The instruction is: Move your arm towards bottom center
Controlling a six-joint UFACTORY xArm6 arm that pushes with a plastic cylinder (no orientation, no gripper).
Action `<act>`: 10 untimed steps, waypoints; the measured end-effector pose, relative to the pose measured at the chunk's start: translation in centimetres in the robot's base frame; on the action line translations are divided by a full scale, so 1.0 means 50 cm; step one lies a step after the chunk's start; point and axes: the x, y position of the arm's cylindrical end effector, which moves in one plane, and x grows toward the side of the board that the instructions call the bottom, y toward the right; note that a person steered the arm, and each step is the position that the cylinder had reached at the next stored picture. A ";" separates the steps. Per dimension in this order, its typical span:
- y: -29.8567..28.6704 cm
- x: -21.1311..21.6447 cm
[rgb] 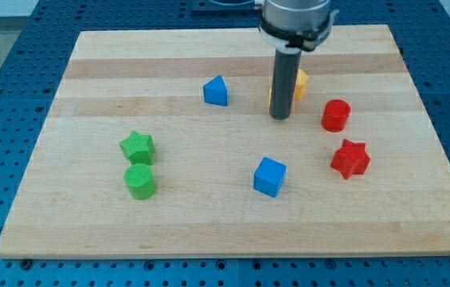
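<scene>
My tip (279, 116) rests on the wooden board (225, 223) in the upper middle of the view. The rod hides most of a yellow block (300, 83) just behind it, up and to the right. A blue triangular block (216, 91) lies to the tip's left. A red cylinder (336, 115) lies to its right, and a red star (350, 159) is below that. A blue cube (270, 176) sits below the tip, toward the view's bottom center.
A green star (137, 147) and a green cylinder (140, 181) sit together at the left of the board. The board lies on a blue perforated table (1, 72).
</scene>
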 end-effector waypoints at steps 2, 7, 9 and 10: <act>0.000 -0.043; 0.040 0.157; 0.040 0.261; 0.040 0.278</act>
